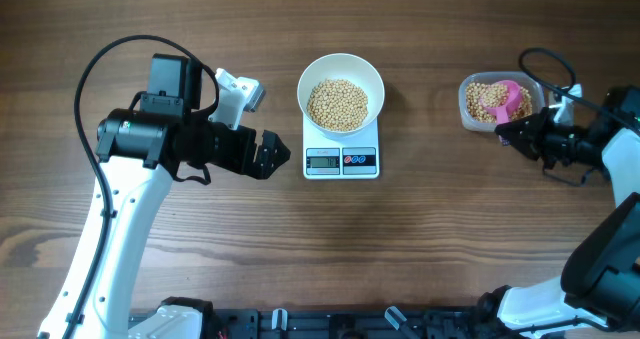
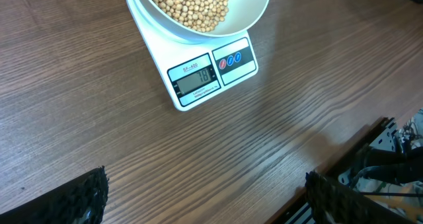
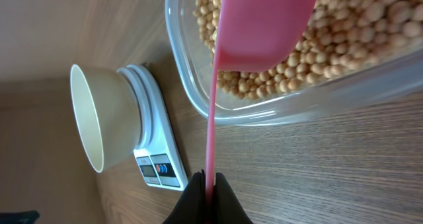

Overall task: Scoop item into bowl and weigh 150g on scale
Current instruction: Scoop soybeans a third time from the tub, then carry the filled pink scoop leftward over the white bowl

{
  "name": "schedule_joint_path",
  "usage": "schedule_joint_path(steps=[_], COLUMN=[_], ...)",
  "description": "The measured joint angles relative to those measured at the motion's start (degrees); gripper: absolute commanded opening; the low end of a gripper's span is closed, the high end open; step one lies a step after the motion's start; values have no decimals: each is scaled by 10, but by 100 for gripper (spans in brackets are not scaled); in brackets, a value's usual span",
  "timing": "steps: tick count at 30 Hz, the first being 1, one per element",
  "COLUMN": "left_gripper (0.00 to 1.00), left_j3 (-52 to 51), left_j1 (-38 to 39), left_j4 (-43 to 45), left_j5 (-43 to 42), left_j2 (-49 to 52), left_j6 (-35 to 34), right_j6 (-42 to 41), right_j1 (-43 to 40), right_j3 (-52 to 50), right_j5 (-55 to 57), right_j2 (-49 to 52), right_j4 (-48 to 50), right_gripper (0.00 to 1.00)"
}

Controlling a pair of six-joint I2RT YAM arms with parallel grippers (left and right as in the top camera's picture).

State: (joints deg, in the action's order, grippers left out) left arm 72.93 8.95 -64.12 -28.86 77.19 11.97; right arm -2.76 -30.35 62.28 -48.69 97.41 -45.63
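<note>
Pink scoop [image 3: 264,26], clamped in our right claw [image 3: 210,180], rests among soybeans [image 3: 357,32] in the tub [image 3: 277,112] just ahead; next we lift toward the bowl [image 3: 99,118].

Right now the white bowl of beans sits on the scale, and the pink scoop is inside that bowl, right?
No. The pink scoop is in the clear plastic tub, not the white bowl, as the overhead view shows. That bowl of beans does sit on the scale.

At your three o'clock, a pink scoop [image 1: 505,99] sits in the clear tub [image 1: 464,105] on the wooden table [image 1: 400,239].
</note>
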Motion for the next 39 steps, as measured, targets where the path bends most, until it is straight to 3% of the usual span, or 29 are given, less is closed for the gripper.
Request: schedule_joint_path(steps=[14,28,39], left_gripper=[100,100,100], left_j3=[0,0,0], left_j1=[0,0,0], left_j4=[0,0,0], left_j5=[0,0,0], left_j2=[0,0,0], left_j6=[0,0,0], right_j6=[51,99,103], right_j1=[-58,-59,10], right_j3=[0,0,0], right_j5=[-118,-244,-301], right_j2=[0,0,-12], right_j4=[-32,-71,-70], right_gripper=[4,4,4])
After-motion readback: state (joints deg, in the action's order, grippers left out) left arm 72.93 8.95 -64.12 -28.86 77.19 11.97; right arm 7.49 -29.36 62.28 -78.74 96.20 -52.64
